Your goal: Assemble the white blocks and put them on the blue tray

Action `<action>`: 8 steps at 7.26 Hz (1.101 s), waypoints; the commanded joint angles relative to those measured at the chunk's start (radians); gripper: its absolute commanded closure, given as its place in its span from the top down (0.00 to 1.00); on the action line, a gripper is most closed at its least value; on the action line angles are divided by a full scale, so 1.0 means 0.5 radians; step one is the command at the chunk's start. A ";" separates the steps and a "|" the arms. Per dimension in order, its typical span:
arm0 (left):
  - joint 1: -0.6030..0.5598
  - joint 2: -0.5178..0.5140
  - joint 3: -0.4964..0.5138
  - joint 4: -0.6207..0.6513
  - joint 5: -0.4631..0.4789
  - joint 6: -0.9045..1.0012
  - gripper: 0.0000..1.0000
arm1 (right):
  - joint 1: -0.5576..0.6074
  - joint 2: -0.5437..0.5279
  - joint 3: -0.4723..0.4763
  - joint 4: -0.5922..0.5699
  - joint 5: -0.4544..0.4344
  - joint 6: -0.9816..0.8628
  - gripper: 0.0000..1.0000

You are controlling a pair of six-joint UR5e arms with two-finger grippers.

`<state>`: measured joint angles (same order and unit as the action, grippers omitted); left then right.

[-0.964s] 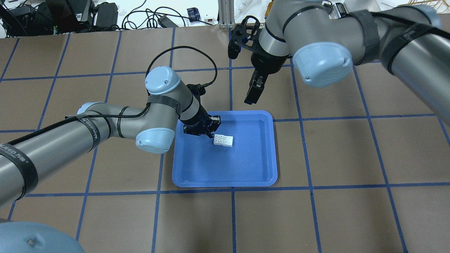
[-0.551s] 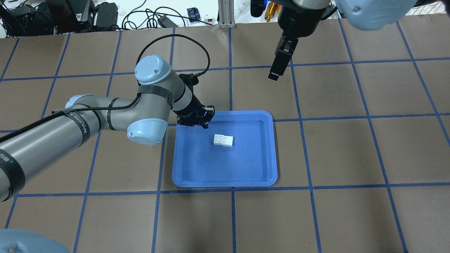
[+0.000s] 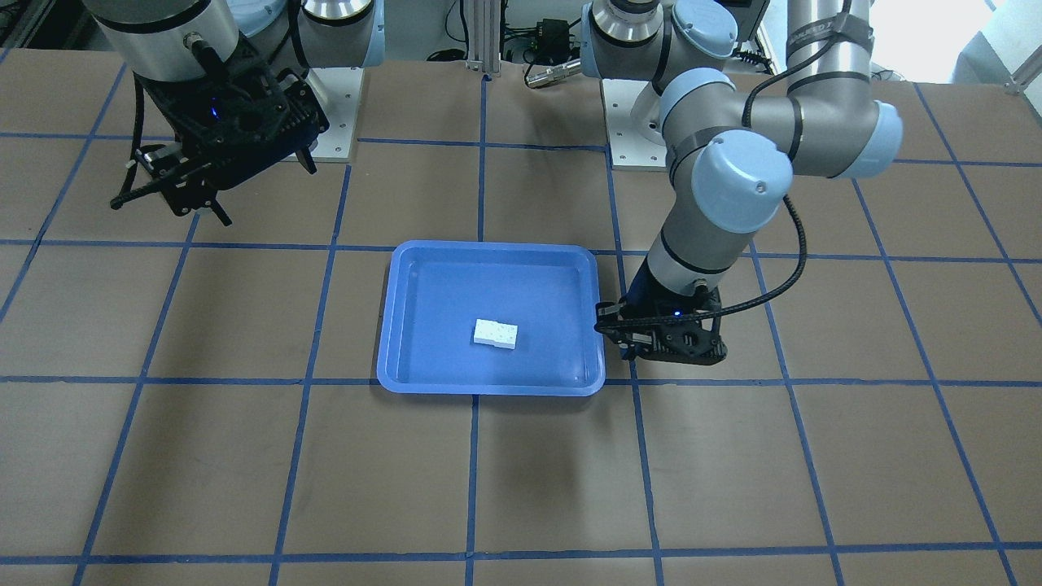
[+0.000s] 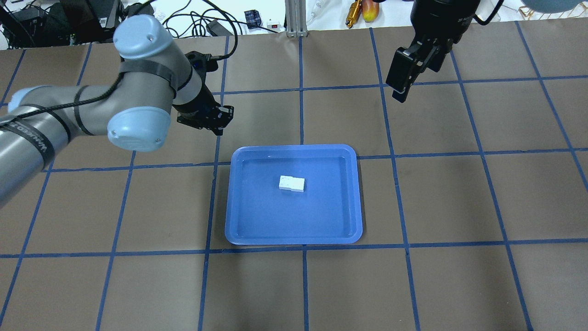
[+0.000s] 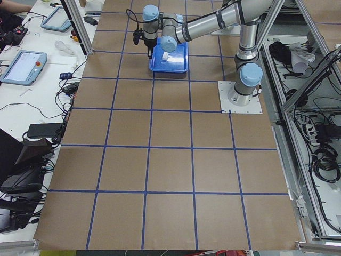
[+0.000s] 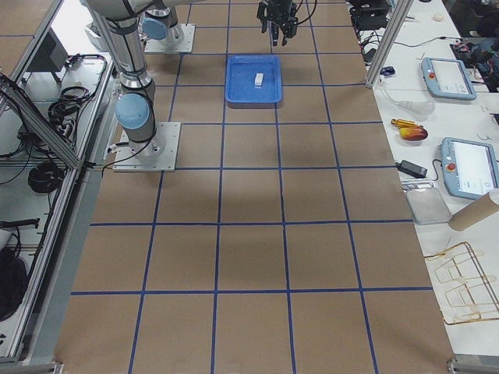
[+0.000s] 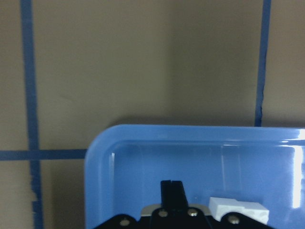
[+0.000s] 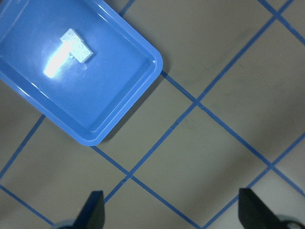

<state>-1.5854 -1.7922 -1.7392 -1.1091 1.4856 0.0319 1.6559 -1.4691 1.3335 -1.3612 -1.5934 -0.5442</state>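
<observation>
The two white blocks [image 4: 291, 183] lie joined as one short bar in the middle of the blue tray [image 4: 243, 230]. They also show in the front view [image 3: 495, 333] and the right wrist view [image 8: 76, 46]. My left gripper [image 4: 223, 121] hovers off the tray, beyond its far left corner. It holds nothing and its jaws are almost shut. The left wrist view shows one finger [image 7: 172, 193] over the tray's corner [image 7: 97, 143], with the bar [image 7: 238, 209] at the lower right. My right gripper [image 4: 398, 92] is open and empty, high over the table beyond the tray's far right corner.
The brown table [image 4: 459, 193] has a grid of blue tape. Cables, power bricks and small tools [image 4: 358, 11] lie past its far edge. The arms' base plates [image 3: 627, 138] stand at the robot's side of the table.
My left gripper has drawn back from the joined blocks, up and to the left, off the tray. My right gripper has swung to the right, away from the tray. The blocks have not moved.
</observation>
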 commanded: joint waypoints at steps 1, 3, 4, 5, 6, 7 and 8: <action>0.124 0.169 0.351 -0.578 0.051 0.175 0.34 | 0.002 -0.047 0.054 -0.041 -0.062 0.663 1.00; 0.124 0.338 0.380 -0.696 0.265 0.182 0.75 | -0.014 -0.032 0.133 -0.499 -0.035 0.677 1.00; 0.127 0.381 0.377 -0.724 0.256 0.182 0.89 | -0.011 -0.041 0.180 -0.636 -0.035 0.674 1.00; 0.139 0.406 0.374 -0.724 0.174 0.179 1.00 | -0.005 -0.050 0.189 -0.588 -0.038 0.690 1.00; 0.130 0.406 0.371 -0.724 0.073 0.154 1.00 | -0.004 -0.053 0.183 -0.588 -0.035 0.787 1.00; 0.127 0.385 0.404 -0.730 0.075 0.145 1.00 | -0.007 -0.059 0.180 -0.588 -0.035 0.797 1.00; 0.133 0.387 0.410 -0.806 0.066 0.142 1.00 | -0.008 -0.056 0.180 -0.597 -0.032 0.897 1.00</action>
<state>-1.5201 -1.5969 -1.5418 -1.4815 1.5292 0.1070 1.6527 -1.4969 1.4238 -1.6559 -1.6105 -0.1418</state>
